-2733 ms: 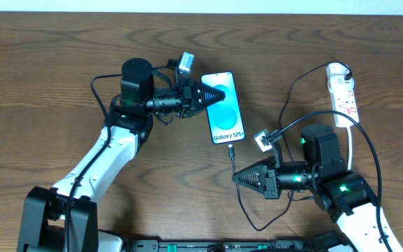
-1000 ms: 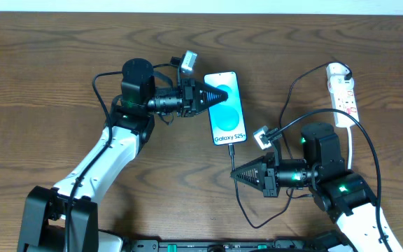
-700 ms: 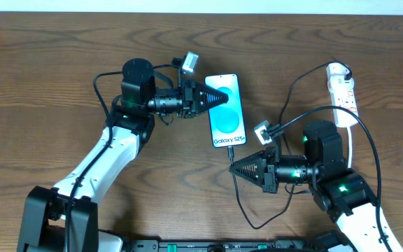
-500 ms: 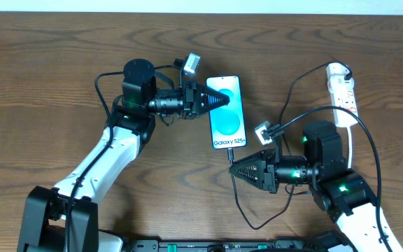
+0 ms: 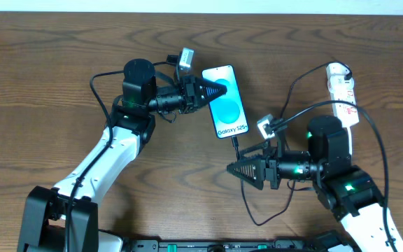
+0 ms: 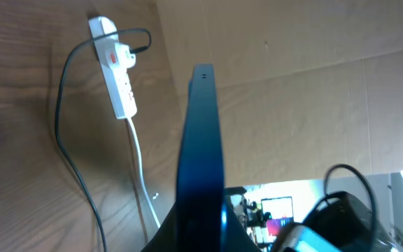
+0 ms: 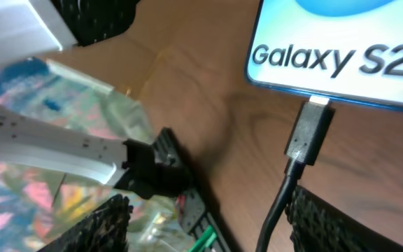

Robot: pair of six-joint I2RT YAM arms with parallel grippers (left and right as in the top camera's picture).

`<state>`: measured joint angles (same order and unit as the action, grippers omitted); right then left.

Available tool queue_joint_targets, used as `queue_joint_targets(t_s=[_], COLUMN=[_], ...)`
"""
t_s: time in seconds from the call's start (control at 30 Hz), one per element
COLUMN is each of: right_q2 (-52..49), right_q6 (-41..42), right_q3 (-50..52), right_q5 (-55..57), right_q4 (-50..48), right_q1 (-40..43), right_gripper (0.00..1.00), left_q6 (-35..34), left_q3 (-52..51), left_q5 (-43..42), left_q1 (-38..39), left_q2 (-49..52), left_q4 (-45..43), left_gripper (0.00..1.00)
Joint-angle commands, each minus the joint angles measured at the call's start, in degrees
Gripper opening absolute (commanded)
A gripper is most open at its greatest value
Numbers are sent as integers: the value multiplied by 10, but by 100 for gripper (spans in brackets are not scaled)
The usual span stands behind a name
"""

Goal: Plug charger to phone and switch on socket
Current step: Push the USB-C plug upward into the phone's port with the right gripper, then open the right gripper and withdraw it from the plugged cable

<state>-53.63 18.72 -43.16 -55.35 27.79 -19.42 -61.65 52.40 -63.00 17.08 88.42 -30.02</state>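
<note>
The phone (image 5: 225,102), blue-teal screen up with "Galaxy S25" at its near end, is held slightly tilted above the wooden table. My left gripper (image 5: 217,89) is shut on its far left edge; the left wrist view shows the phone (image 6: 201,147) edge-on between the jaws of the left gripper (image 6: 201,241). The charger plug (image 5: 235,141) sits in the phone's near end, seen close up as the plug (image 7: 310,133) entering the phone (image 7: 341,42). My right gripper (image 5: 235,168) is open just behind the plug, holding nothing; the cable (image 7: 278,203) runs by one of its fingers (image 7: 327,224). The white socket (image 5: 343,91) lies at far right.
The black charger cable (image 5: 247,203) loops toward the front table edge and back up to the socket. A white cord (image 5: 352,143) runs from the socket beside my right arm. In the left wrist view the socket (image 6: 114,77) lies on the wood ahead, before a cardboard wall (image 6: 292,91).
My right gripper has opened, let go of the plug and drawn back a little. The plug stays in the phone. The left gripper has shifted the phone slightly up and left.
</note>
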Motion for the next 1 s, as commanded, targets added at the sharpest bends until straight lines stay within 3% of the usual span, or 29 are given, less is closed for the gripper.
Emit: queue_joint_targets(t_s=[0.0, 0.43, 0.73, 0.97], right_q2=[1, 1, -1, -29], right_q6=[-21, -12, 15, 26], right_q3=[-31, -33, -33, -33], right_q5=[92, 275, 425, 431], right_q4=[21, 75, 71, 45], right_q1=[-2, -101, -169, -174], right_gripper=[68, 54, 23, 1], left_q6=[10, 10, 10, 10], left_q3=[3, 3, 3, 3], left_q5=[7, 7, -2, -34], left_q1=[1, 1, 2, 2], left_q2=[-1, -1, -1, -1], left_q4=[-5, -5, -2, -3], left_gripper=[7, 7, 7, 7])
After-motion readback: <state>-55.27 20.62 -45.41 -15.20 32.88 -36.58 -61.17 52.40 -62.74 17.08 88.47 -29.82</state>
